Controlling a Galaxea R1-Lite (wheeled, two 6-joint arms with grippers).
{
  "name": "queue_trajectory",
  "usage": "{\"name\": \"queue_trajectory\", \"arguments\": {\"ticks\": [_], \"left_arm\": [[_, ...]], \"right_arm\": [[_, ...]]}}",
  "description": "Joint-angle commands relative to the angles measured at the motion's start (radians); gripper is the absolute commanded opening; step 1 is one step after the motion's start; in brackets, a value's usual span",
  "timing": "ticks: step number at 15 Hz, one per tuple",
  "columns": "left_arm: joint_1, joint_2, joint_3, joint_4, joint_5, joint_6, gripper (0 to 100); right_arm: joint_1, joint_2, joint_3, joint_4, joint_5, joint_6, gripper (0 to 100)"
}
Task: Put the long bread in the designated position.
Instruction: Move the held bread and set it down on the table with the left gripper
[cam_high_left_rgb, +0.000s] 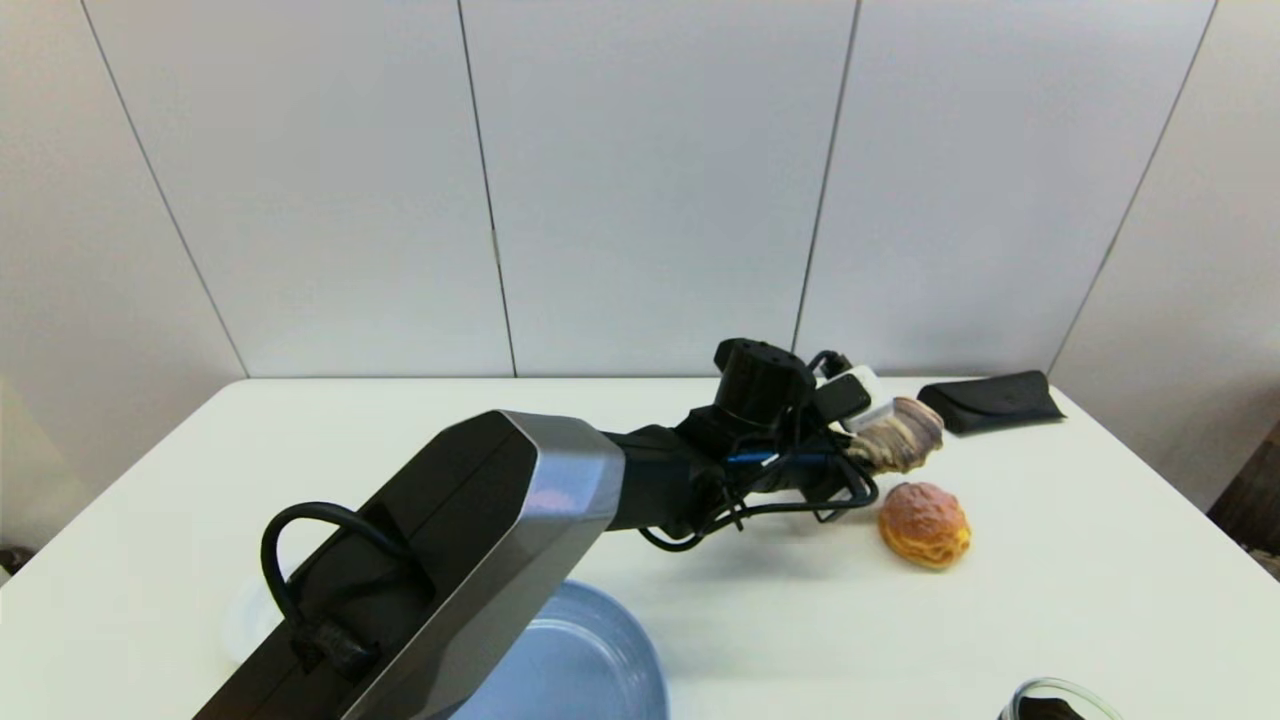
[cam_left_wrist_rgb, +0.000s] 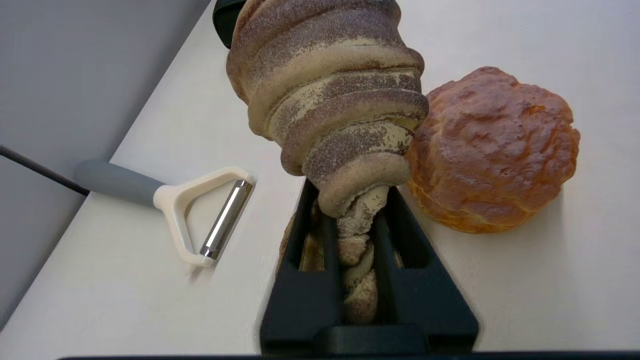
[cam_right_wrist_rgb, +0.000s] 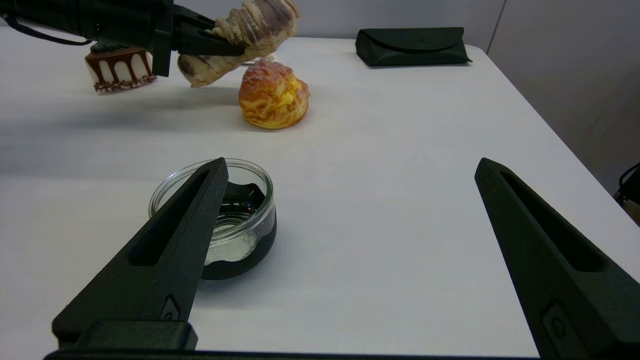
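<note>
The long bread (cam_high_left_rgb: 905, 435) is a ridged tan loaf with dark stripes, and my left gripper (cam_high_left_rgb: 860, 450) is shut around its middle. In the left wrist view the loaf (cam_left_wrist_rgb: 330, 100) sticks out past the two black fingers (cam_left_wrist_rgb: 300, 280) of the left gripper (cam_left_wrist_rgb: 352, 200). The right wrist view shows the bread (cam_right_wrist_rgb: 240, 35) tilted and held clear of the table, just behind the round bun (cam_right_wrist_rgb: 272, 95). My right gripper (cam_right_wrist_rgb: 350, 165) hangs open near the table's front right, holding nothing. The designated position has no mark on the white tabletop (cam_high_left_rgb: 1080, 560).
A round orange bun (cam_high_left_rgb: 925, 523) lies right beside the bread. There is a black case (cam_high_left_rgb: 993, 402) at the back right and a peeler (cam_left_wrist_rgb: 200, 210) near the back edge. A cake slice (cam_right_wrist_rgb: 120, 70), a blue plate (cam_high_left_rgb: 590, 660) and a glass jar (cam_right_wrist_rgb: 240, 220) are also here.
</note>
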Motion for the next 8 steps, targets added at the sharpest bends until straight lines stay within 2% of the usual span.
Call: {"name": "queue_trajectory", "arguments": {"ticks": [1, 8], "left_arm": [[0.002, 0.0, 0.0, -0.002, -0.001, 0.003, 100], [0.002, 0.006, 0.0, -0.005, -0.003, 0.003, 100]], "right_arm": [[0.0, 0.001, 0.0, 0.0, 0.001, -0.001, 100], [0.0, 0.001, 0.0, 0.0, 0.001, -0.001, 100]]}}
